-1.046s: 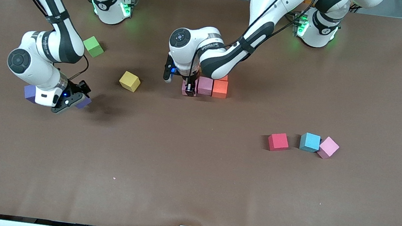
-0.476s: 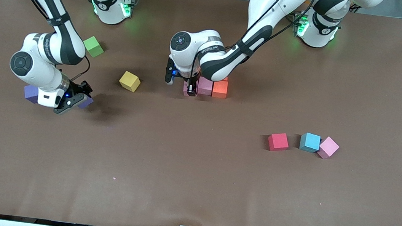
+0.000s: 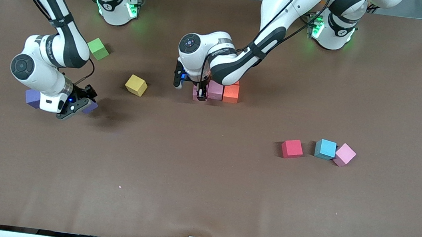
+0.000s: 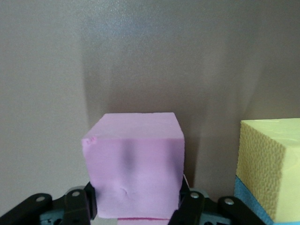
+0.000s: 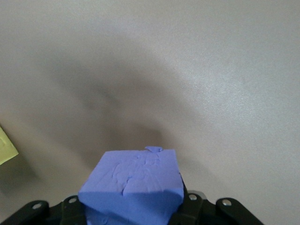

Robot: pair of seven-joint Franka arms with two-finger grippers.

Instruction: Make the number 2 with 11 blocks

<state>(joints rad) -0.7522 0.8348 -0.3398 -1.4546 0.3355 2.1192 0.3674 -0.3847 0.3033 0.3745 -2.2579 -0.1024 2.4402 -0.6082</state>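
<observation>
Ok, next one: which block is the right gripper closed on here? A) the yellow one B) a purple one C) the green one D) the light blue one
B: the right wrist view shows the right gripper shut on a purple block, and in the front view purple shows at that gripper, while the yellow, light blue and green blocks sit free on the table.

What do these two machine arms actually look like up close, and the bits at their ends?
Both are glossy white, rounded arms with black joint bands, thin black cables along them, and green-lit bases. The left claw and right claw are small, black and two-fingered, each beside a tiny blue light.
</observation>
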